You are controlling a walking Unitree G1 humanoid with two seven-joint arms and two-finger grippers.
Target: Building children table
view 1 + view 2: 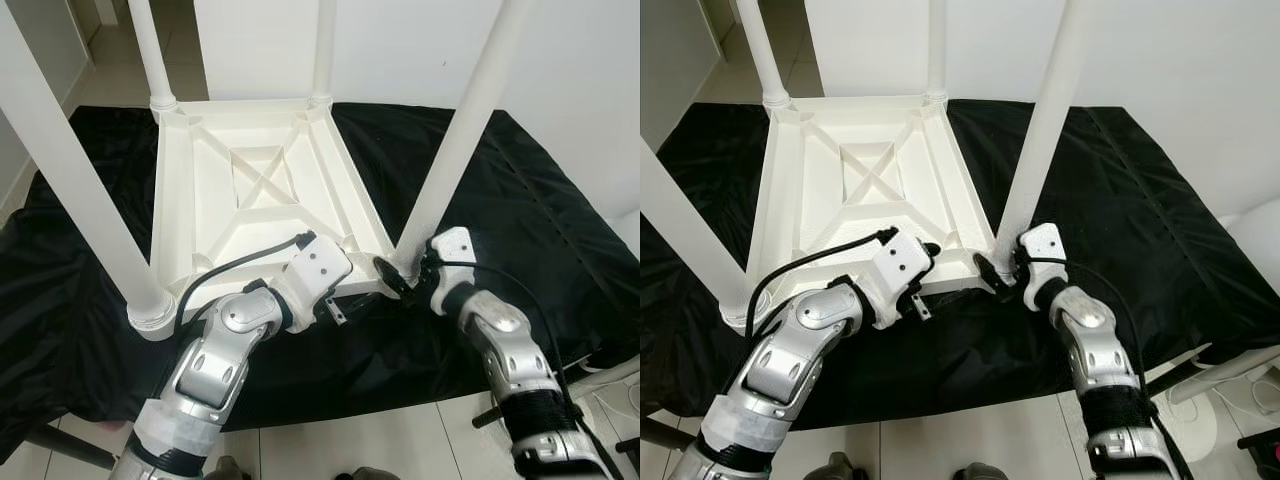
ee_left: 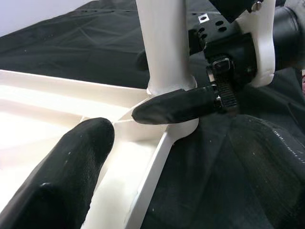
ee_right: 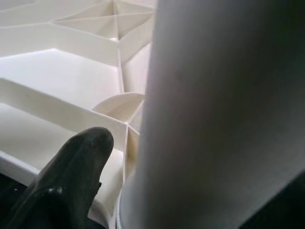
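right claw (image 1: 398, 280) open around table leg (image 1: 455, 140); no writing legible.

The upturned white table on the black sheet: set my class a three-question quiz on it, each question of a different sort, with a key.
1. True or false: the table top lies underside up on the black sheet, with its legs pointing upward.
2. How many legs stand in the table's corners?
3. Which leg is the right hand at? A) the far left leg B) the near right leg C) the near left leg

Key
1. True.
2. Four.
3. B. The right hand's fingers sit at that leg's base, and the left hand rests at the table's near edge beside it.
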